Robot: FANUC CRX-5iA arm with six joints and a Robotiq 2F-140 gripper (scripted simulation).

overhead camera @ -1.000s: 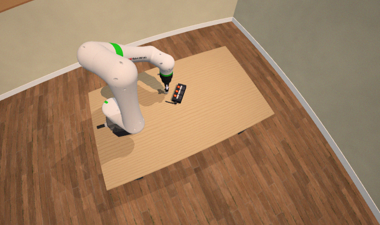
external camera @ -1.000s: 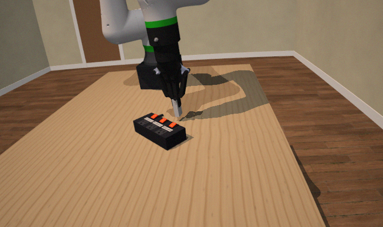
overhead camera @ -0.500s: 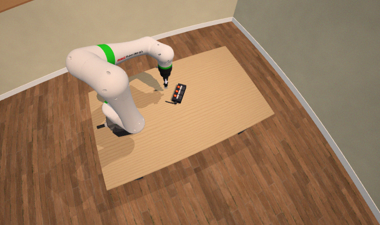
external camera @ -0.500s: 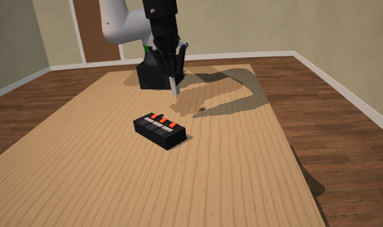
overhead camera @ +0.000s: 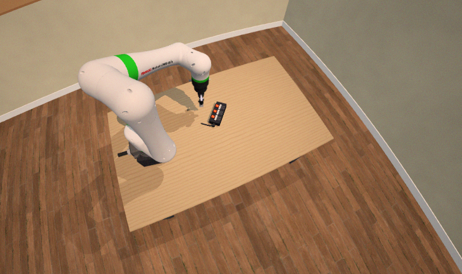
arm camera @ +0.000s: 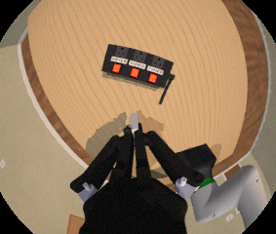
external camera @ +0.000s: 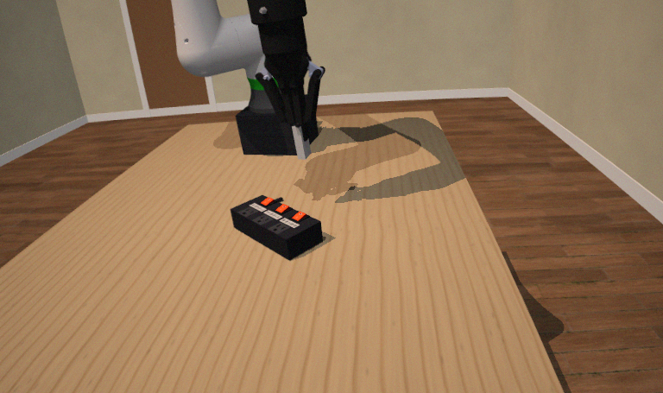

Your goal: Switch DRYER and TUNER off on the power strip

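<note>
You see the power strip lying face up on the worktop, its 3 orange switches in a row along the side nearer the robot base. The tool hangs above the worktop beyond that side, apart from the strip, fingers pressed together on nothing.
</note>
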